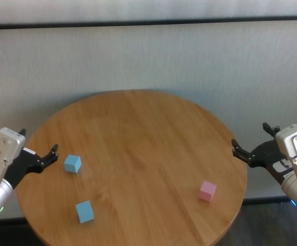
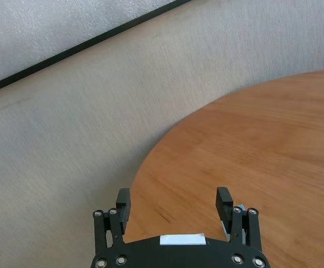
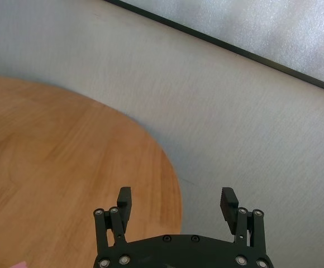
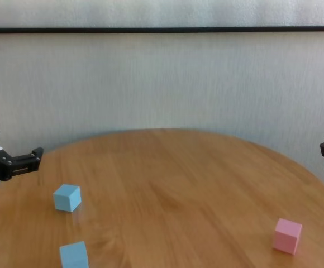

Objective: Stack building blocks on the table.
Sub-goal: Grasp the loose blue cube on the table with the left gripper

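You have a large round tabletop of warm honey-brown wood in front of you, its grain running in long bands across a smooth, bare surface with a soft sheen. Behind the table the room closes off with a pale, finely textured wall panel, capped by a thin dark horizontal strip and a lighter band above that.

Three small matte cubes sit apart on the table, none stacked. One light blue cube rests near the table's left rim. The second light blue cube sits nearer the table's front edge, a little to the right of the first. The pink cube lies well apart from both, toward the table's right front rim.

Your left gripper hovers just over the table's left rim, close to the first blue cube without touching it; its black fingers are spread wide and hold nothing. Your right gripper hangs just off the table's right rim, beyond the pink cube, with its fingers likewise parted and empty.
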Controlling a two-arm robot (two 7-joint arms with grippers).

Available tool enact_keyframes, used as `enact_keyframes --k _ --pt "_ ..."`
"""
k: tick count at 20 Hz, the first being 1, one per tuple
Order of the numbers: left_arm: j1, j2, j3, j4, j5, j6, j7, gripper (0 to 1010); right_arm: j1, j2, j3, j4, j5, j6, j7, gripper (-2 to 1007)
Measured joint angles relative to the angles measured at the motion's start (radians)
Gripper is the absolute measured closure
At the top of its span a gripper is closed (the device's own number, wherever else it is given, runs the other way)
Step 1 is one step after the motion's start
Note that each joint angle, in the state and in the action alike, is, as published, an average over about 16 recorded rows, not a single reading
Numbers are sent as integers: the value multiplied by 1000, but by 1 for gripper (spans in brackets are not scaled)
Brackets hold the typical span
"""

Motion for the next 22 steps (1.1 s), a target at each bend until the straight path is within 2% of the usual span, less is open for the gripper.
enact_keyframes --k 22 --pt "0 0 0 0 0 0 0 11 0 0 0 0 0 0 0 0"
